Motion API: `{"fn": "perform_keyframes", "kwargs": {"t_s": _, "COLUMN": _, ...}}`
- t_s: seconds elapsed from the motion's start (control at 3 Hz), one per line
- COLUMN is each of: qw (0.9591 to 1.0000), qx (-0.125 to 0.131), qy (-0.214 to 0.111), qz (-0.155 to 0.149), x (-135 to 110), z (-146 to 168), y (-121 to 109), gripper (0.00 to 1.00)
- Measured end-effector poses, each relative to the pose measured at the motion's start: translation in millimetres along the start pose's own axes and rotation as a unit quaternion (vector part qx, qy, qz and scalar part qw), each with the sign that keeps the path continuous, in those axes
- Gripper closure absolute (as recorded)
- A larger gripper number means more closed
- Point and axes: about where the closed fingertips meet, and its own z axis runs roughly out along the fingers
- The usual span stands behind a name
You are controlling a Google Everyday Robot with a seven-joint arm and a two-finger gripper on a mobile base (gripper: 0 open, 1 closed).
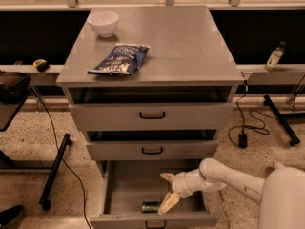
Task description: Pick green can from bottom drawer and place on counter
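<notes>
Bowl [103, 23] at back left of the surface [190, 42], bag [119, 59] before it, can [151, 206] at front of open bottom drawer [129, 184], gripper [167, 191] just right of can, fingers [167, 203] apart.

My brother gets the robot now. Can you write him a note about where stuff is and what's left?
Tool: open, down inside the bottom drawer, just right of the green can, not closed on it.
Green can: lying on its side near the drawer's front.
Counter: holds a blue chip bag and a white bowl.
Done: drawer is open.
Left: grip the can, lift it out, set it on the counter.
</notes>
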Motion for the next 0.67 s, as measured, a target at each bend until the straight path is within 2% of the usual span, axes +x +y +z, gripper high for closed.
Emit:
{"fn": "perform_keyframes", "kwargs": {"t_s": 0.33, "qw": 0.9984, "qx": -0.015, "qy": -0.028, "qz": -0.047, "x": 14.1, "z": 11.9, "y": -15.7, "gripper": 0.0}}
{"fn": "perform_keyframes", "kwargs": {"t_s": 0.67, "qw": 0.9967, "qx": -0.001, "qy": -0.036, "qz": -0.073, "x": 18.2, "z": 2.9, "y": -37.3, "gripper": 0.0}}
